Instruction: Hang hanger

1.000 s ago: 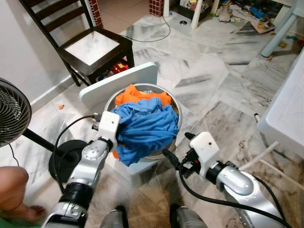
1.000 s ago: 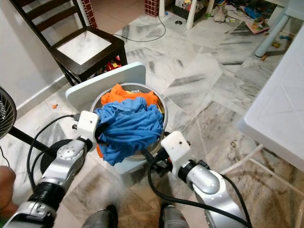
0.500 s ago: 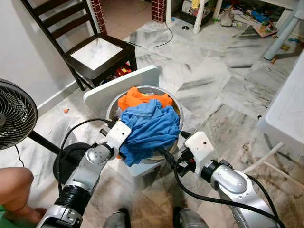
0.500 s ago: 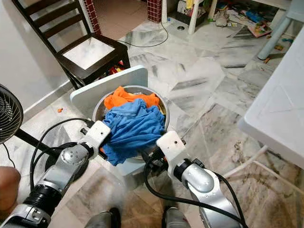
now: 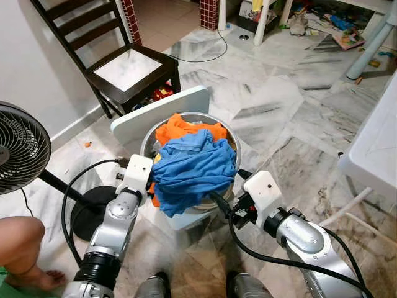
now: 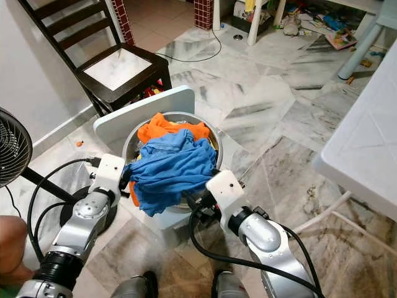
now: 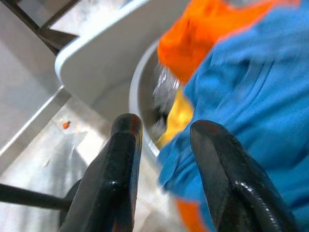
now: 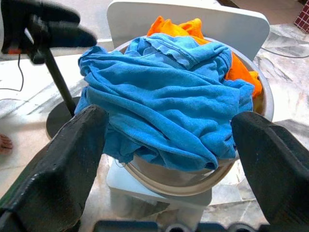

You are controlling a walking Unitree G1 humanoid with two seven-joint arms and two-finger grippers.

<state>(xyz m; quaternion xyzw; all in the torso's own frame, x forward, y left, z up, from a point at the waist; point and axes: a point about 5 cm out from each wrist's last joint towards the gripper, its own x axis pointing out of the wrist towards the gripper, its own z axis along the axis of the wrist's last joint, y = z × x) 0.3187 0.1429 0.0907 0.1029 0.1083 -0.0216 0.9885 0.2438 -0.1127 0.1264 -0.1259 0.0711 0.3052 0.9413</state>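
A blue garment (image 5: pixel 192 167) is heaped over an orange one (image 5: pixel 183 129) in a metal basin (image 5: pixel 234 155) on a low white stool. My left gripper (image 5: pixel 152 181) is at the basin's left rim, its fingertips against the edge of the blue cloth. In the left wrist view that gripper (image 7: pixel 164 130) is open, and the rim and some yellow cloth show through the gap. My right gripper (image 5: pixel 229 189) is open wide at the basin's front right, just below the rim. In the right wrist view it (image 8: pixel 170 118) frames the blue garment (image 8: pixel 164 96) without touching it.
A white board (image 5: pixel 161 112) leans behind the basin. A dark wooden chair (image 5: pixel 127 62) stands at the back left and a black pedestal fan (image 5: pixel 22 146) at the left. A person's leg (image 5: pixel 18 248) is at the lower left. A white table (image 5: pixel 378 143) edges the right.
My left gripper has drawn back a little from the left side of the blue garment to the basin's left rim. The right gripper has barely moved. The camera has shifted a little.
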